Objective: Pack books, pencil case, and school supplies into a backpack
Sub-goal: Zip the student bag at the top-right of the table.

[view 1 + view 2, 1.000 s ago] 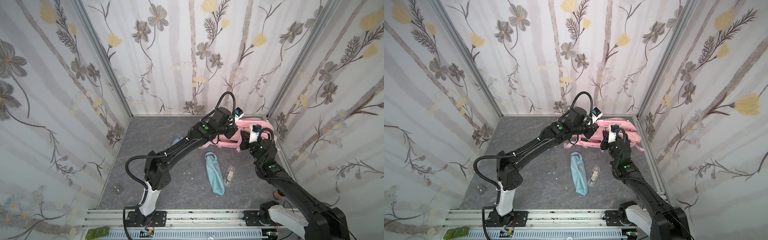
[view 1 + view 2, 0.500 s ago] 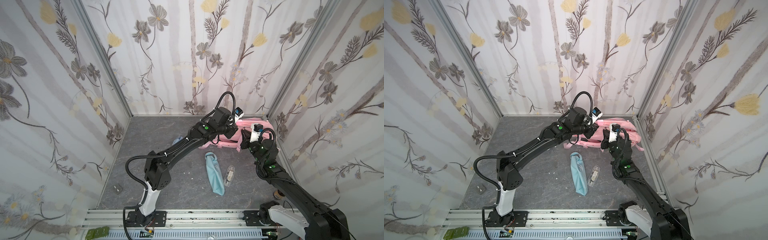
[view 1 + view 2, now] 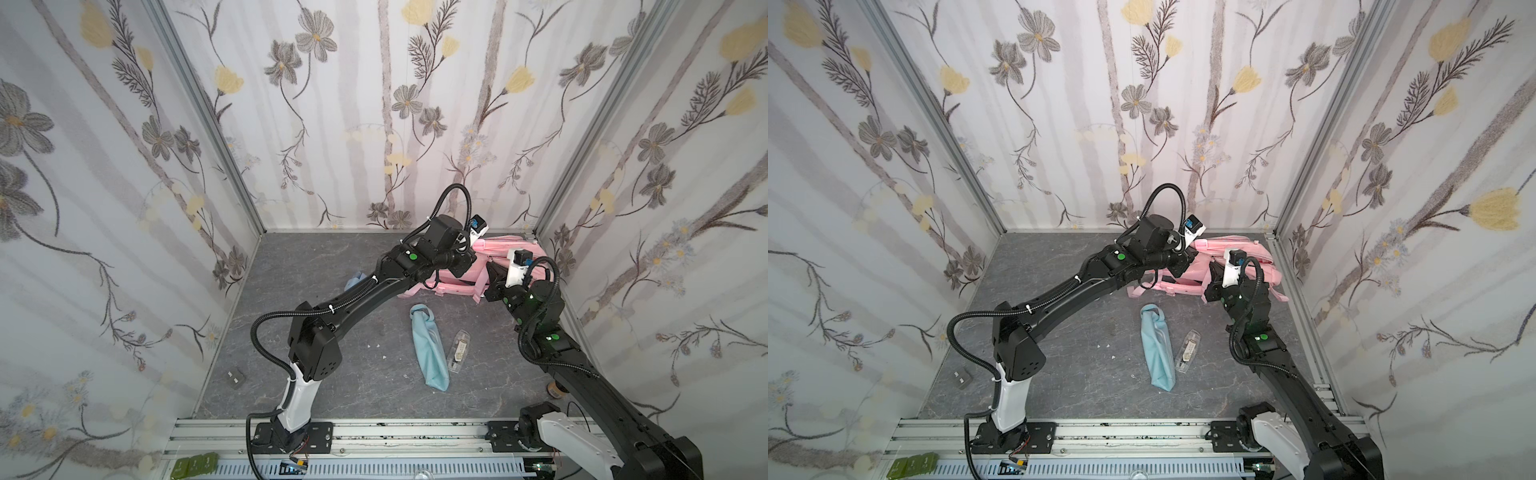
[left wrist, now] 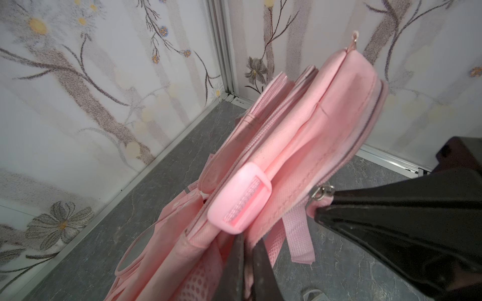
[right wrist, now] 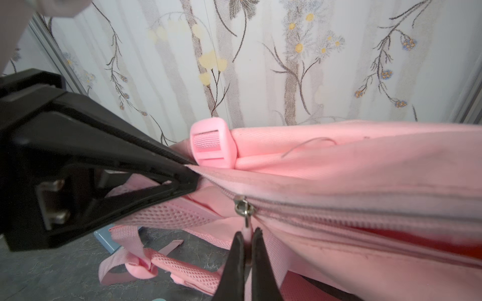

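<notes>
Hardly any motion since a second ago: only a slight nudge of the right gripper (image 5: 247, 233) toward the right wall and a last bit of closing, now pinched tight on the pink zipper pull (image 5: 246, 224) just below the metal slider. Left gripper (image 4: 249, 238) likewise clamped, on backpack (image 3: 505, 247) fabric under a pink strap buckle (image 4: 240, 200). Backpack in the far right corner, raised on edge, long axis running from the grippers toward the right wall, straps and mesh back trailing toward mid-table. From both top views, body largely covered by the two wrists, grips out of sight; from the wrist views, each grip plain and close. Hard to judge whether the zip beyond the slider is open or closed. Pencil case (image 3: 430, 351) flat at mid-table, long axis front to back, looped end toward the backpack, clear case (image 3: 457, 351) just beside it, near parallel. Pale-blue item (image 3: 355, 282) mostly hidden behind the left arm.
</notes>
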You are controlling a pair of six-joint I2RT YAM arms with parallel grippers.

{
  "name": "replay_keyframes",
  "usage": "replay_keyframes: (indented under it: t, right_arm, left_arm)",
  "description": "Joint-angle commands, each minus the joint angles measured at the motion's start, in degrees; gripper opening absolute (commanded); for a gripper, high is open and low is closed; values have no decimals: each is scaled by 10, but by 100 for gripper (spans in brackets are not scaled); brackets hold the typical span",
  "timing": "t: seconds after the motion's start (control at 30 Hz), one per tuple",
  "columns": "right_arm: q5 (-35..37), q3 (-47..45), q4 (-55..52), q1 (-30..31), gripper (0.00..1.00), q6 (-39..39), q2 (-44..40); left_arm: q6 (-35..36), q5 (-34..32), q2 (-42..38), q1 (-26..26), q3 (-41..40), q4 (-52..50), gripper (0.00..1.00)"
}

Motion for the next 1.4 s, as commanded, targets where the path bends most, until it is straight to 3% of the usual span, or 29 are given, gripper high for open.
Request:
replay_keyframes:
  t: [0.0,0.13,0.3,0.57,0.6,0.7,0.73,0.83,1.0,1.2,1.37]
  right_arm:
    - [-32,2,-63,-27,0,20,-14]
    - [-71,11,-117,-74,0,37,-30]
    - [-93,40,-173,-86,0,47,-32]
    - [-319,72,-138,-88,0,135,-21]
    - [-338,72,-127,-88,0,151,-21]
    - [-361,96,-116,-88,0,186,-17]
    - [-366,100,-117,-87,0,195,-15]
    - [-384,113,-123,-88,0,219,-3]
    - [-410,122,-148,-87,0,229,13]
    - [-424,118,-175,-87,0,232,18]
    - [-429,125,-196,-87,0,227,18]
  left_arm:
    - [9,-47,-21,13,-9,95,0]
    - [15,-54,-32,30,-22,116,0]
    - [23,-63,-36,49,-28,143,0]
    - [71,-30,-32,60,-38,161,0]
    - [75,-27,-33,61,-41,160,8]
    - [88,-5,-43,60,-55,156,49]
    - [95,8,-49,59,-61,153,54]
    - [138,57,-71,51,-73,121,55]
    - [280,120,-82,16,-65,-20,56]
    - [361,97,-37,-10,-6,-163,55]
    - [369,79,-30,-12,-1,-165,52]
